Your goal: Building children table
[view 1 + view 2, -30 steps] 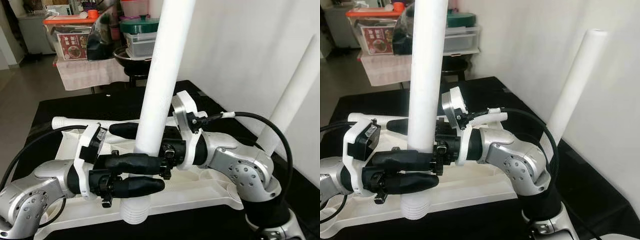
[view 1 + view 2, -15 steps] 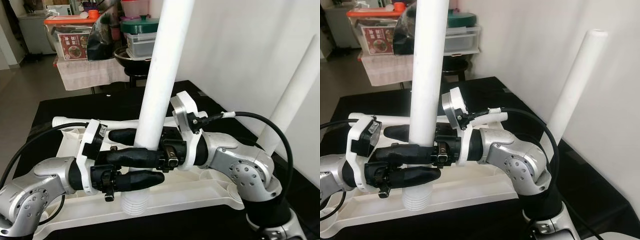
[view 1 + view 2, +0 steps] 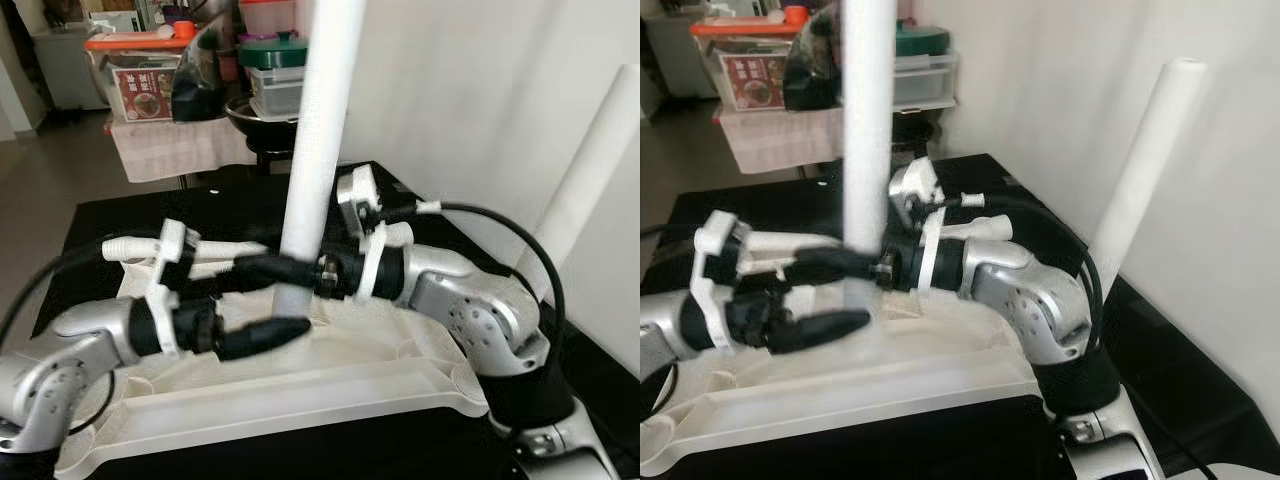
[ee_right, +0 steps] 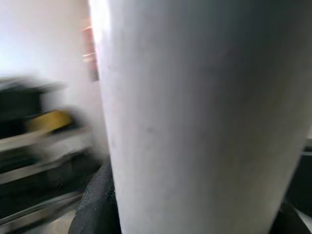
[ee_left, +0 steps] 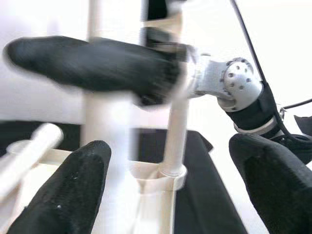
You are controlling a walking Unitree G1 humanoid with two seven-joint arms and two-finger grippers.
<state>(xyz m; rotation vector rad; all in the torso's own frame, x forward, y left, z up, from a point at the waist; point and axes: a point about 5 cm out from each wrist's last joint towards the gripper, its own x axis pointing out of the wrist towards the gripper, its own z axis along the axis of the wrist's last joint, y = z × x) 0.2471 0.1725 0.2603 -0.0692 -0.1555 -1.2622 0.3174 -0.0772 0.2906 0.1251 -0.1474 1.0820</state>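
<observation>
A long white table leg (image 3: 318, 130) stands nearly upright, with my right gripper (image 3: 298, 272) shut on its lower part over the upturned white tabletop (image 3: 300, 385). Seen close in the right wrist view, the leg (image 4: 204, 112) has a black finger (image 4: 95, 207) beside it. My left gripper (image 3: 262, 305) is open just left of the leg, apart from it; its fingers (image 5: 63, 195) stand wide with the leg (image 5: 100, 117) beyond them. Another white leg (image 3: 592, 170) stands fitted at the tabletop's near right corner. A further leg (image 3: 130, 247) lies at the tabletop's far left.
The tabletop rests on a black-covered table (image 3: 150, 215) beside a white wall (image 3: 480, 90) on the right. Beyond it stands a low table (image 3: 170, 140) with boxes, pots and containers. Bare floor (image 3: 40, 190) lies to the left.
My left gripper has let go of the leg and drawn back to the left. The right gripper has carried the leg away from me, over the tabletop, and set it more upright.
</observation>
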